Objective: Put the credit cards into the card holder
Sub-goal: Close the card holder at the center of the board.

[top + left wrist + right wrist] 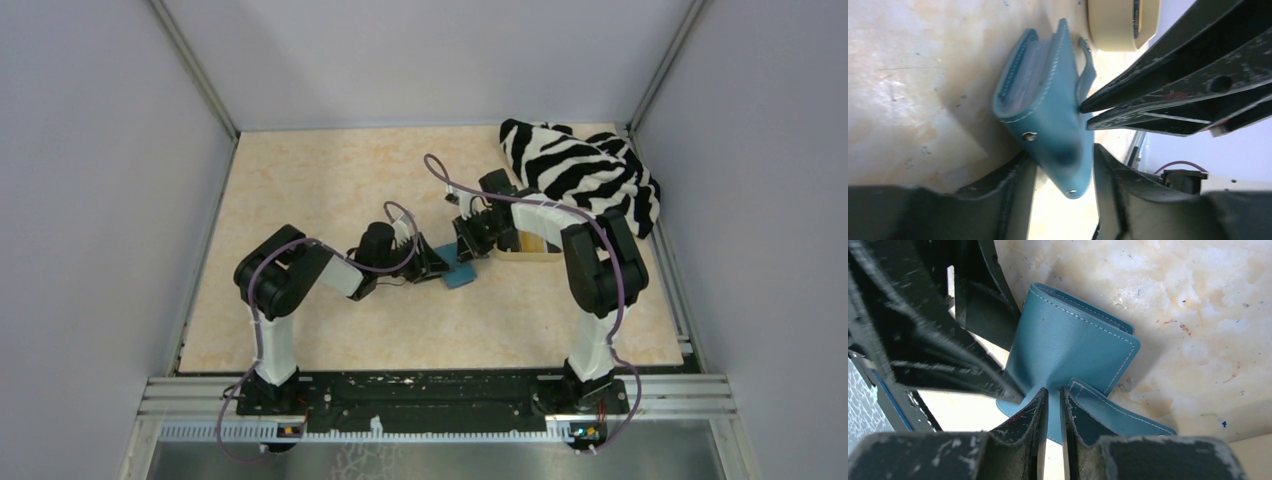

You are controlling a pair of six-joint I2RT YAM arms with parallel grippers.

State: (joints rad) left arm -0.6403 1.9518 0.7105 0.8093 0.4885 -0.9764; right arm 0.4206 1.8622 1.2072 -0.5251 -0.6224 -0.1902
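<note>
Top external view shows the card holder [462, 272] on the table at mid-frame, where both arms meet, just lower left of the tan tray [535, 250]. From the right wrist, the right gripper [1054, 392] has its jaws nearly together, pinching the holder's teal cover and drawing it up, probably to fold it open for loading. From the left wrist, the left gripper [1062, 156] has its jaws spread either side of the holder's lower corner, likely to steady it. Whether they press it I cannot tell. No credit cards can be made out clearly.
</note>
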